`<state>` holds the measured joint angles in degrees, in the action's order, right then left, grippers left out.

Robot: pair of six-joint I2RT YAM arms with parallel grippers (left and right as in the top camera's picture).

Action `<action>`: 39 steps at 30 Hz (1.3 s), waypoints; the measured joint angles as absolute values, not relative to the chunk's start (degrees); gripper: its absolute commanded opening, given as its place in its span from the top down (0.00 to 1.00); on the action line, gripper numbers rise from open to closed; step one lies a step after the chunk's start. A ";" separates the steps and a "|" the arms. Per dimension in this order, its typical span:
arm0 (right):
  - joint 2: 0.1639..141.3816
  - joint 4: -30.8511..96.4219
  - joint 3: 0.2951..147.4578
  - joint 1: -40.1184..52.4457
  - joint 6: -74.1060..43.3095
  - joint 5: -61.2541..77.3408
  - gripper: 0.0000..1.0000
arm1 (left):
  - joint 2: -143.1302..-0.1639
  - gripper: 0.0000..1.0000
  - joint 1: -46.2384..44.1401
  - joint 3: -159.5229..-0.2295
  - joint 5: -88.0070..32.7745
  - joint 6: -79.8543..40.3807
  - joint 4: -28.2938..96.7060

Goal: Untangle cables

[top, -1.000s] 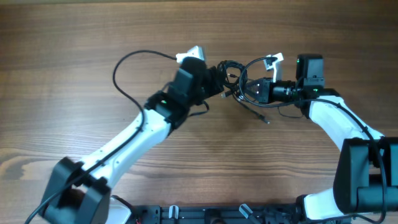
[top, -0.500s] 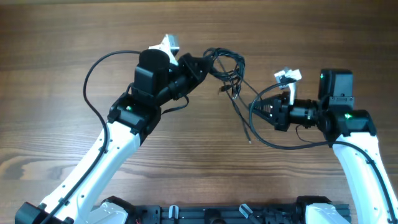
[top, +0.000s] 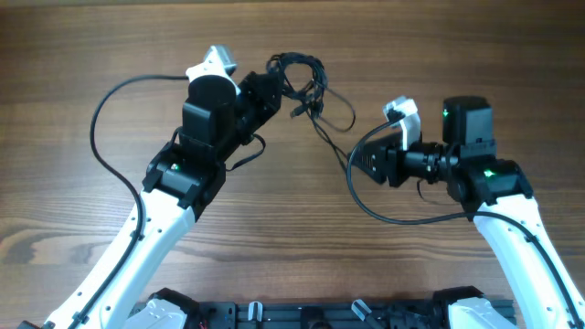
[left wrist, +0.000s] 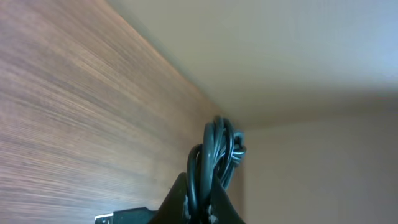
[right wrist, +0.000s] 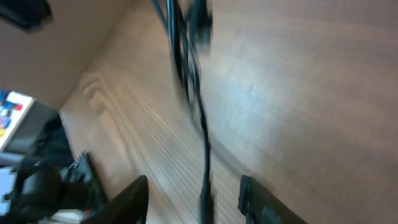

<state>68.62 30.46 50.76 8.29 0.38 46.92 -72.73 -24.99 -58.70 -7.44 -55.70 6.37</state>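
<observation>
Cables (left wrist: 217, 149) in left tool (top: 271, 89), table edge (left wrist: 186, 81) beyond.

Brown wood-grain table (top: 82, 55), grain running sideways

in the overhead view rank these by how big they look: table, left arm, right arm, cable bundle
1. table
2. left arm
3. right arm, with less of it in frame
4. cable bundle
Both arms sit nearer the camera, which enlarges them.
</observation>
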 measured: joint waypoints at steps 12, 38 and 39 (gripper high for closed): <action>68.01 24.27 50.76 10.37 -0.05 48.01 0.63 | -72.73 0.96 -28.23 -58.74 -17.85 -39.27 11.11; 68.03 18.94 50.72 12.45 -18.72 23.11 0.00 | -72.73 0.96 -27.14 -58.78 -21.76 -38.52 14.44; 68.03 18.26 50.70 12.36 -17.65 24.64 0.00 | -72.73 0.96 -26.89 -58.78 -21.93 -37.17 15.03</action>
